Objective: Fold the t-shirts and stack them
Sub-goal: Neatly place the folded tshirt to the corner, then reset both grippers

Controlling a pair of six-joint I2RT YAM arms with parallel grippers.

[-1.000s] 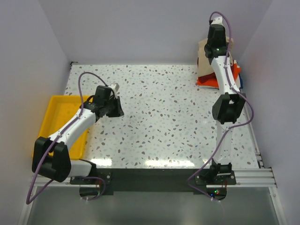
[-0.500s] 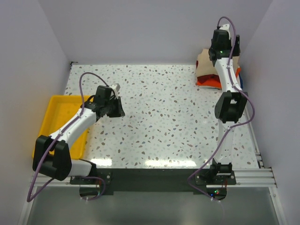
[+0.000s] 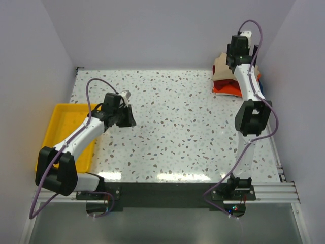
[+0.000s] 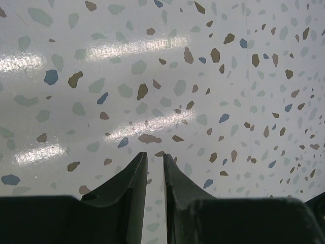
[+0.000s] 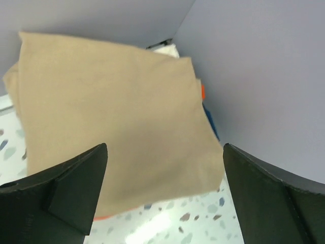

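Note:
A folded tan t-shirt [image 5: 111, 112] lies on top of a stack in the far right corner [image 3: 222, 65]. An orange t-shirt [image 3: 223, 88] shows beneath it, as a thin orange edge [image 5: 106, 217] in the right wrist view. My right gripper [image 5: 164, 147] hovers above the tan t-shirt, jaws wide open and nothing between them; from above it [image 3: 238, 50] sits over the stack. My left gripper [image 4: 155, 155] hangs over bare table at the left [image 3: 127, 119], its jaws a narrow slit apart and holding nothing.
A yellow tray [image 3: 63, 114] lies at the left edge beside the left arm. The side wall [image 5: 264, 76] stands close to the right of the stack, the back wall right behind it. A blue edge [image 5: 210, 122] peeks from under the stack.
My right gripper has gone from shut to wide open, and it has moved lower. The tan t-shirt now lies free on the stack. The left arm has stayed put.

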